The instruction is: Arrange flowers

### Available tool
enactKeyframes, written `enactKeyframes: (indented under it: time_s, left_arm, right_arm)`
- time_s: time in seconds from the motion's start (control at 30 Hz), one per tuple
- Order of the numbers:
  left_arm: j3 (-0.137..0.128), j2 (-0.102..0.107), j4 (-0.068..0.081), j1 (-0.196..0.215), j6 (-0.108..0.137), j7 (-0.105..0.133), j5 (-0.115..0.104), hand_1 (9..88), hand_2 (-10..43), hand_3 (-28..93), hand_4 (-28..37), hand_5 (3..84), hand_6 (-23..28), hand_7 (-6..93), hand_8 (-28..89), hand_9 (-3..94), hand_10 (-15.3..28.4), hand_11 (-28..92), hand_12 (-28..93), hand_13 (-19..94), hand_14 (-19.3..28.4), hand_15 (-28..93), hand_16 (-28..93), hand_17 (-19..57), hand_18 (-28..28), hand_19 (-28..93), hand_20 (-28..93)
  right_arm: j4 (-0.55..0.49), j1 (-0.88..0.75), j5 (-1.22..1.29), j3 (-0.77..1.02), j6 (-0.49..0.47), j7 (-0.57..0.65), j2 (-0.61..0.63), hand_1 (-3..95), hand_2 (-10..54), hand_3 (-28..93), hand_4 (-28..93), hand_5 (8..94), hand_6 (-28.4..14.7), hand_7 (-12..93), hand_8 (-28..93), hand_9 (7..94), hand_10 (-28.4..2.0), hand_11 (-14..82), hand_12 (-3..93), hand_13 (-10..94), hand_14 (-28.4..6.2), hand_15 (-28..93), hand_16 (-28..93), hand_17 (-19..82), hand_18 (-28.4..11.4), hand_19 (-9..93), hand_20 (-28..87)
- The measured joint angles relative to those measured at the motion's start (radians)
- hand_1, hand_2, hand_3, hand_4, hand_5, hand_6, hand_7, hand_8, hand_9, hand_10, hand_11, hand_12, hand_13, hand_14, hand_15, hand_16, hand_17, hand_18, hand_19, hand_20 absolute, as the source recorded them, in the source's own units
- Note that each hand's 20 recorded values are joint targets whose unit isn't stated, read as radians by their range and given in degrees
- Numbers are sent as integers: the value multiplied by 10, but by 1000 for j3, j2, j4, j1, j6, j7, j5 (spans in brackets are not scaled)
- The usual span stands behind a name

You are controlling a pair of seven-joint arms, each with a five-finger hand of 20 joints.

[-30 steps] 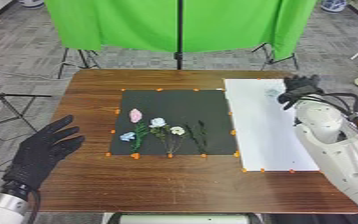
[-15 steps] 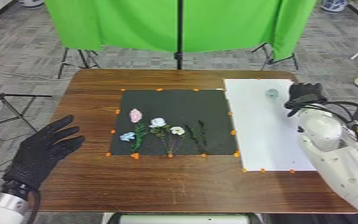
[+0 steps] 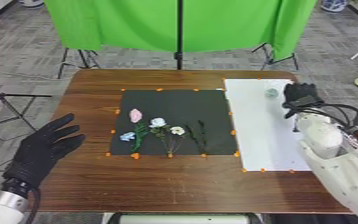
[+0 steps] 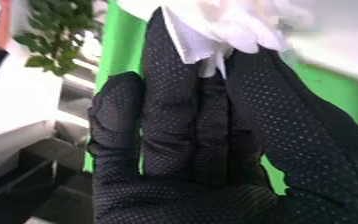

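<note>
White flower [image 4: 251, 35] in the right hand [image 3: 300, 94], by the look of it: petals poke out between thumb and fingers, so I'd call that a narrow pinch, not a wide grip. Small change: that hand was just right of the vase [image 3: 271, 93] a second ago and has since shifted only slightly, so the vase is still in view just beside it. It's on the white sheet [image 3: 273, 135] near the far right corner. For the task, I'd say the flower isn't in yet, and the next move is over the mouth, stem first. Easy to clip the rim and tip it, imo.

Direction: petals point out past the fingertips, but I can't tell which way the stem runs. The vase looks upright, long axis vertical. On the black mat [image 3: 167, 100], the blue flower [image 3: 127, 135], pale flower [image 3: 158, 122] and cream flower [image 3: 177, 130] have blooms toward the far edge, stems roughly toward the near one. Pink flower [image 3: 135, 115] lies lengthwise far to near. Left hand [image 3: 40, 145] is by the left edge, fingers slightly apart and empty.
</note>
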Motion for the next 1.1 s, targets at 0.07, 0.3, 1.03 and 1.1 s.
enactKeyframes:
  time_s: [0.07,0.3,1.03,1.1]
  left_arm:
    - [0,0,0,0,0,0,0,262,0,712,-262,341,20,248,-116,297,129,306,136,267,158,469,-24,-73,234,540,99]
    - [0,-1,0,1,0,0,0,262,0,712,-263,341,19,249,-117,297,129,308,136,267,158,470,-24,-73,234,540,98]
    - [11,-6,0,-3,0,-6,0,262,1,710,-261,341,21,247,-116,297,128,308,136,268,159,471,-24,-74,234,540,98]
    - [12,-6,0,-5,0,-7,0,262,1,710,-261,342,20,246,-116,297,129,308,135,267,159,471,-24,-74,234,539,98]
  right_arm:
    - [-35,-18,10,5,55,-9,2,553,-95,830,-283,719,2,504,-157,888,-25,126,402,857,29,304,463,371,-149,801,426]
    - [-168,-42,48,3,168,-74,-4,553,-95,833,-283,719,1,504,-154,888,-26,128,406,857,29,307,464,372,-149,801,431]
    - [-50,165,-2,-294,158,-334,-333,551,-95,831,-283,704,4,523,-160,877,-26,133,409,842,30,311,464,362,-145,791,434]
    - [-44,164,-17,-302,154,-340,-335,551,-95,830,-283,703,4,523,-162,876,-26,133,408,841,30,310,464,362,-144,790,434]
